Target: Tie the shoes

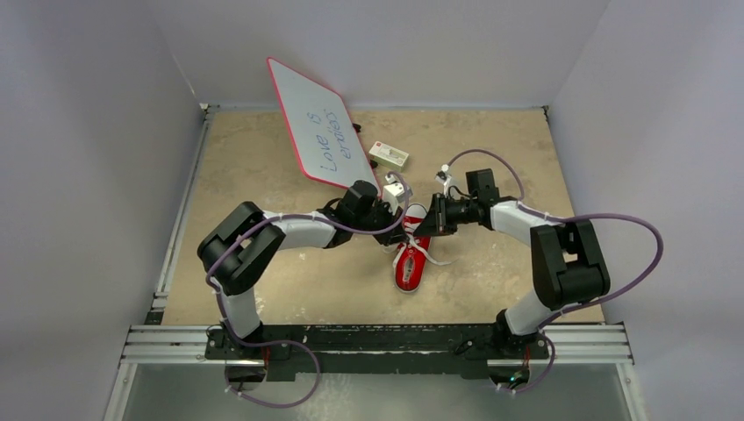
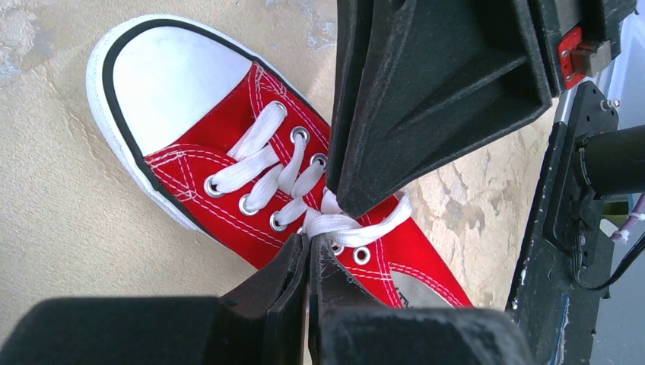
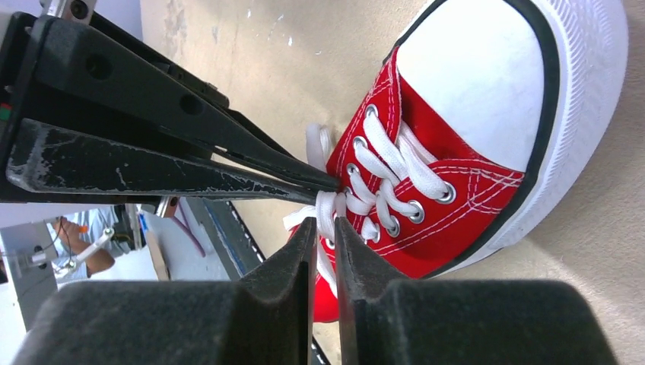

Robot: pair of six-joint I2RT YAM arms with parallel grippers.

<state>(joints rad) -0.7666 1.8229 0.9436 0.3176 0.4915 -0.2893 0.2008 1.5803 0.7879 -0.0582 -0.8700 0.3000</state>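
Note:
The small red sneaker (image 1: pixel 409 263) lies mid-table, white toe cap pointing away from the arm bases. It also shows in the left wrist view (image 2: pixel 228 144) and the right wrist view (image 3: pixel 456 137). My two grippers meet over its white laces (image 2: pixel 357 228). My left gripper (image 2: pixel 310 239) comes in from the left (image 1: pixel 402 224), jaws pressed together with a lace strand at their tips. My right gripper (image 3: pixel 325 222) comes in from the right (image 1: pixel 428 226), jaws nearly together with a lace strand (image 3: pixel 325 205) pinched between them.
A red-edged whiteboard (image 1: pixel 320 132) with handwriting leans at the back, just behind my left arm. A small white box (image 1: pixel 388 156) lies behind the shoe. Grey walls enclose the tan tabletop (image 1: pixel 282 274). A metal rail (image 1: pixel 377 342) runs along the near edge.

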